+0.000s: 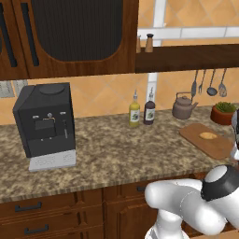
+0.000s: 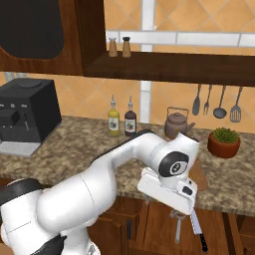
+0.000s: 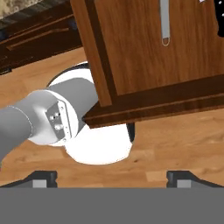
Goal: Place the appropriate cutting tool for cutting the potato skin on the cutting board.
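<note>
While gripper [image 3: 112, 177] hangs low before open drawer [image 3: 153, 57], fingers spread wide and empty, task barely begun. Potato [image 1: 208, 136] lies on cutting board [image 1: 198, 132]. Slim silvery tool [image 3: 164, 22] in drawer, not yet gripped, not yet moved.

A black coffee machine [image 1: 45, 120] is set on the speckled granite counter [image 1: 107, 154], toward its left end. Two bottles are stood just beside each other near the tiled wall: a yellowish oil bottle [image 1: 134, 112] and a dark bottle [image 1: 149, 109] to its right. A brownish kettle [image 1: 183, 106] is placed further right, and a potted green plant [image 2: 224, 141] in a red-brown pot is seen beyond it. Dark utensils [image 2: 216, 102] are hung from hooks under a wooden shelf [image 2: 174, 65], on which two small shakers [image 2: 120, 47] are stood side by side. Wooden drawers with dark handles [image 1: 28, 206] are fitted beneath the counter.
</note>
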You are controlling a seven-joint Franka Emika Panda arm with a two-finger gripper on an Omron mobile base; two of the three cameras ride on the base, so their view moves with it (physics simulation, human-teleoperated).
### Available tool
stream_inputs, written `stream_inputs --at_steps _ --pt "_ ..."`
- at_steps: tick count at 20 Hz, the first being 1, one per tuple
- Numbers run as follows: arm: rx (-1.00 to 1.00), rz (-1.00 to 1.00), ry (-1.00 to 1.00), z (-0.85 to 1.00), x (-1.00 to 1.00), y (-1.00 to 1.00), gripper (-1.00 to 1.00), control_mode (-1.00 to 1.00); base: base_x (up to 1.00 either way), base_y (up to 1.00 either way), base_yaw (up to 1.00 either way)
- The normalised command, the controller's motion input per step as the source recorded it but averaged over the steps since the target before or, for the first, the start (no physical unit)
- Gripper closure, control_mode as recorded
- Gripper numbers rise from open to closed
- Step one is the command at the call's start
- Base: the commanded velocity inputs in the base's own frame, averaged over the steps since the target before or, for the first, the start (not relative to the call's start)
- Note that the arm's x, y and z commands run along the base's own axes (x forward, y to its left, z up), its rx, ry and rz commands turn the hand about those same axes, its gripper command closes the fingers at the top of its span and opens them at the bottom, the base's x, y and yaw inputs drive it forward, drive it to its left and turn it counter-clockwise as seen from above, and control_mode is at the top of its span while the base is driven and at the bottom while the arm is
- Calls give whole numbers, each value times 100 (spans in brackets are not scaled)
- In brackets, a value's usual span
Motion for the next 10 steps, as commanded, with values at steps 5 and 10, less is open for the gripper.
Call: stream_inputs --at_steps 5,10 --pt "10 0 0 -37 -3 -71 -100 -100 0 0 0" --pt "0 7 -1 -44 2 -8 -100 -100 0 0 0"
